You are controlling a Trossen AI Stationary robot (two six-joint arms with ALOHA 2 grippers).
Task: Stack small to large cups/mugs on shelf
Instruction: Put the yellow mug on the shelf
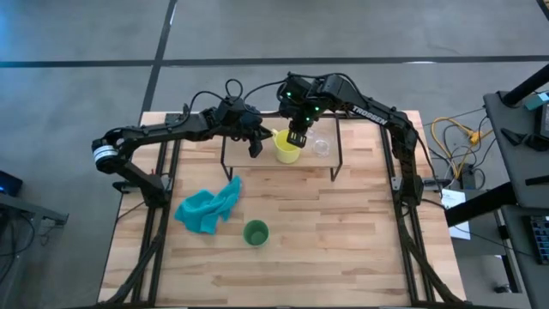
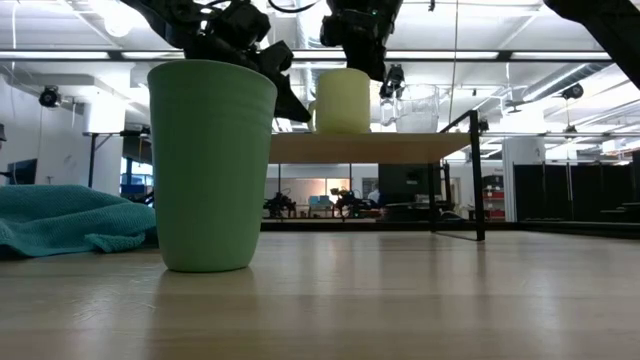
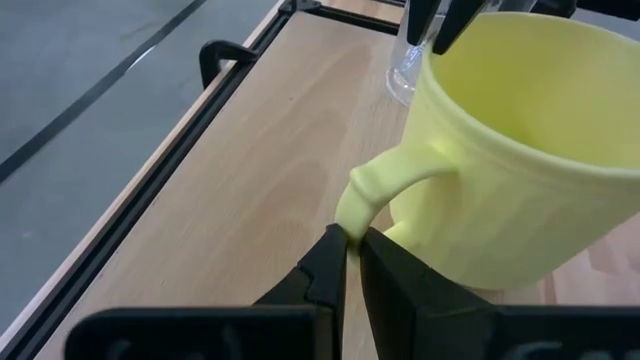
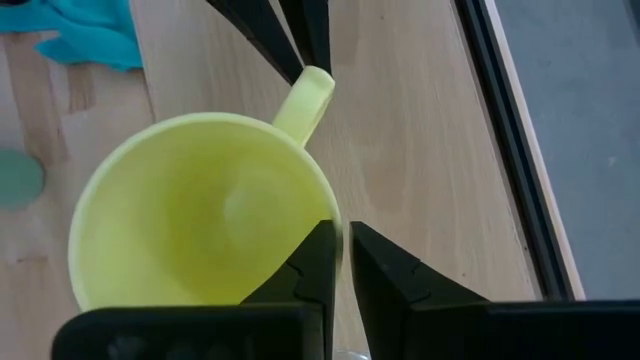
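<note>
1. In the foreground, the green cup [image 2: 211,165] stands upright on the tabletop [image 1: 343,232], alone near the front edge, with a teal cloth [image 1: 208,206] just beside it.
2. Behind it, on the shelf [image 1: 257,163], the yellow mug [image 1: 287,148] sits upright with the glass cup [image 1: 322,147] just beside it, apart from it.
3. The left hand [image 3: 350,262] is closed on the foot of the mug's handle, its fingers nearly together around it.
4. The right hand [image 4: 338,262] grips the mug's rim a short way round from the handle, one finger inside the wall and one outside.
5. Judged from the task, the mug is being seated or repositioned; the green cup is not yet on the shelf.
6. Risk: two hands holding one mug could pull against each other and tip it, or shove it into the glass cup, which could then slide off the shelf's edge.
7. Risk: a release while the mug is tilted could let it topple.
8. White lettering on the right arm reads as "TROSSEN"; no other writing is legible.
</note>
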